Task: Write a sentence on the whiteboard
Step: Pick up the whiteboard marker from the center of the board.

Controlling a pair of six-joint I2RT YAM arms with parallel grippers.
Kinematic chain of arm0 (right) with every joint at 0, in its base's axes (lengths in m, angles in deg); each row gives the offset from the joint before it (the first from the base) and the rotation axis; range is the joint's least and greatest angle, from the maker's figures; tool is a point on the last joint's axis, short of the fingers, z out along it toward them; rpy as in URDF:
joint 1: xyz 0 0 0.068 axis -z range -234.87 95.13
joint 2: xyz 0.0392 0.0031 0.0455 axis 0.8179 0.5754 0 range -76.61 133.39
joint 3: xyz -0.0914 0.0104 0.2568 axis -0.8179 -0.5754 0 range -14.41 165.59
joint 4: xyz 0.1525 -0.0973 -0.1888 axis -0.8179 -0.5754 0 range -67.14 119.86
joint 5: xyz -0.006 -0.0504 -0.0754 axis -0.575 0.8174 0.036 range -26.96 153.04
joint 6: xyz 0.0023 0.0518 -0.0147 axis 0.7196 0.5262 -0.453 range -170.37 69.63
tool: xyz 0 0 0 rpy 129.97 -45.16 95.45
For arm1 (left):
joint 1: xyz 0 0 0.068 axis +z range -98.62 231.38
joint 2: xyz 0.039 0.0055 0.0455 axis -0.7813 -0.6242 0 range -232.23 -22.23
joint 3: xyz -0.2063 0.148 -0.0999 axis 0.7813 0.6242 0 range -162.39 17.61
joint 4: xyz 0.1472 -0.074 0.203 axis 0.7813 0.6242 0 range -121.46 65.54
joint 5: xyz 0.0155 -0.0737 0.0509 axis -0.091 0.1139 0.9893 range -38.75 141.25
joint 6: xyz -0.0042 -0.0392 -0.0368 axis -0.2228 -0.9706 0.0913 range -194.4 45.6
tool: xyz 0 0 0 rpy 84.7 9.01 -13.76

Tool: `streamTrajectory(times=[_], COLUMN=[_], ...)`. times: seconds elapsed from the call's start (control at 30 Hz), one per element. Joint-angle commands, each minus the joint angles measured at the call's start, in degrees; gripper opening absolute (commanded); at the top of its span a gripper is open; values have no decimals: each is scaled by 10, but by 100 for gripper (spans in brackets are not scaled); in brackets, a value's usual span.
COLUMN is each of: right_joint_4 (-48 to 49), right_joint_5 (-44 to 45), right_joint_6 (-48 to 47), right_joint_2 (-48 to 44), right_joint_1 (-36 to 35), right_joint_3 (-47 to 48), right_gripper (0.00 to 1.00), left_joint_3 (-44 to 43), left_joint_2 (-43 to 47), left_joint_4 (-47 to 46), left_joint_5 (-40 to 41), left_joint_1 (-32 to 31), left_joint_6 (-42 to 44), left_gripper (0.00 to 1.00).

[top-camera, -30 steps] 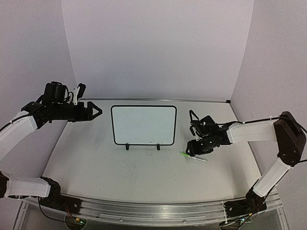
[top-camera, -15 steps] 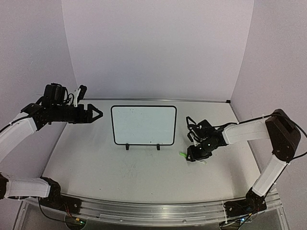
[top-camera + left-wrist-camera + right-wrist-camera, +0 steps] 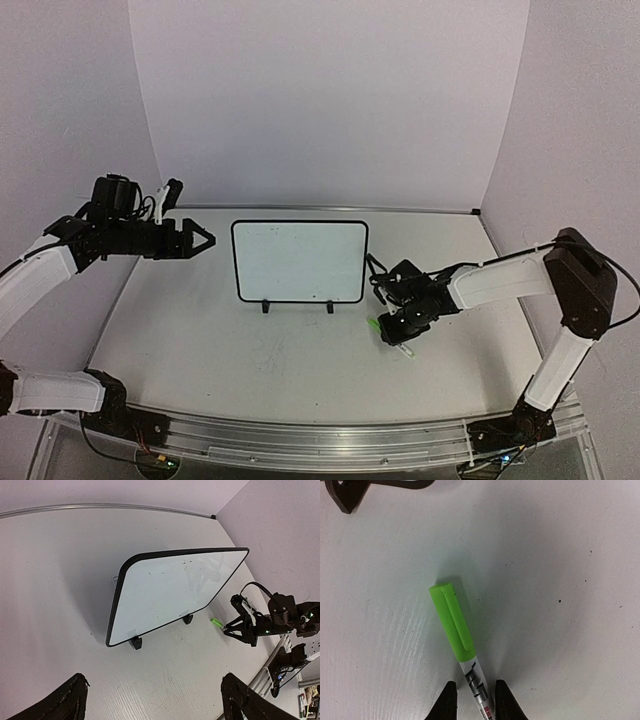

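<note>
The whiteboard (image 3: 300, 260) stands upright on two black feet mid-table; it also shows in the left wrist view (image 3: 170, 595). Its white face carries only a few faint specks, and no sentence shows on it. A marker (image 3: 452, 627) with a green cap and silver barrel lies flat on the table right of the board (image 3: 375, 322). My right gripper (image 3: 475, 702) is low over it, its jaws narrow on either side of the barrel with slim gaps left. My left gripper (image 3: 205, 238) hovers open and empty, left of the board and above the table.
One black foot of the board (image 3: 345, 495) shows at the top left of the right wrist view. A metal rail (image 3: 320, 440) runs along the near table edge. White walls (image 3: 330, 100) enclose the back and sides.
My right gripper has slid left and down, shifting and turning the marker, and narrowed its jaws around the barrel. The left arm and the board have stayed put.
</note>
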Motion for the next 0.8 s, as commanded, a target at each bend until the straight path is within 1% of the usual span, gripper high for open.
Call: streamTrajectory(times=[0.0, 0.1, 0.17, 0.2, 0.33, 0.47, 0.57, 0.7, 0.77], right_joint_4=[-22, -21, -21, -21, -15, 5, 24, 37, 40], right_joint_5=[45, 58, 71, 77, 80, 40, 2, -34, -48], right_joint_6=[8, 12, 16, 17, 18, 4, -1, -6, -12], right_joint_2=[27, 27, 21, 13, -44, -128, -178, -199, -197], right_joint_1=[-20, -30, -38, -41, -52, -85, -112, -139, -154], right_joint_3=[14, 14, 11, 8, -10, -23, -17, 18, 40], right_gripper=[19, 10, 2, 0, 0, 0, 0, 0, 0], left_joint_3=[8, 13, 16, 17, 31, 48, 62, 54, 45], left_joint_2=[5, 4, 4, 4, 5, 4, -9, -51, -75], left_joint_4=[4, 3, 4, 4, -21, -63, -117, -183, -209], left_joint_5=[-21, -27, -22, -19, -16, -18, -23, -27, -29], left_joint_1=[1, -9, -27, -39, -89, -134, -175, -252, -277], left_joint_6=[7, -3, -11, -16, -56, -106, -148, -178, -189], left_gripper=[90, 89, 88, 88, 86, 86, 85, 85, 85])
